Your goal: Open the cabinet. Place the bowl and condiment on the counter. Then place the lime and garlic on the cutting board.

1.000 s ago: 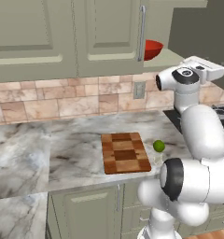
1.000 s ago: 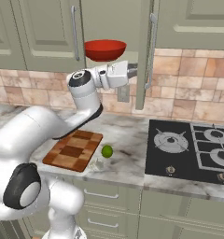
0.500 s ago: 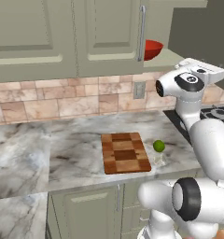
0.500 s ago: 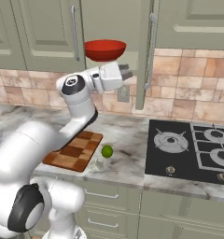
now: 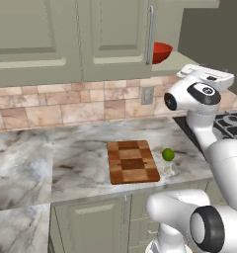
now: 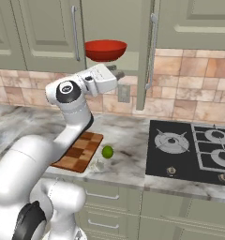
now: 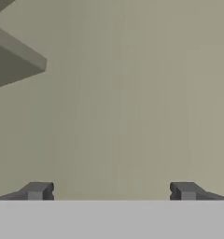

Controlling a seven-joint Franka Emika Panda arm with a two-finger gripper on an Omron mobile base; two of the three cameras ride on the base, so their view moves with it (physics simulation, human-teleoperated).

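The cabinet (image 6: 44,28) has its right door (image 6: 145,56) swung out, edge-on to the right base view; the left door is closed. The red bowl (image 6: 105,49) (image 5: 162,52) sits on the shelf inside. My gripper (image 6: 118,75) (image 7: 111,191) hovers just below and in front of the bowl, open, with nothing between its fingertips (image 7: 37,190), facing a flat green surface. On the counter (image 5: 81,158) lie the cutting board (image 5: 133,162) (image 6: 79,151), the lime (image 5: 168,154) (image 6: 107,151) right of it, and the whitish garlic (image 5: 166,170) (image 6: 99,165) at the lime's front. The condiment is hidden.
A black gas stove (image 6: 194,150) is set into the counter to the right. The open door's long handle (image 6: 153,47) hangs close to the right of my hand. A wall socket (image 5: 147,95) sits on the tiled backsplash. Shorter green doors (image 5: 36,34) lie to the left.
The hand has drawn back slightly to the left, away from the open door, while the arm's upper joints have swung round. The jaws have stayed wide open. The bowl, lime and board have not moved.
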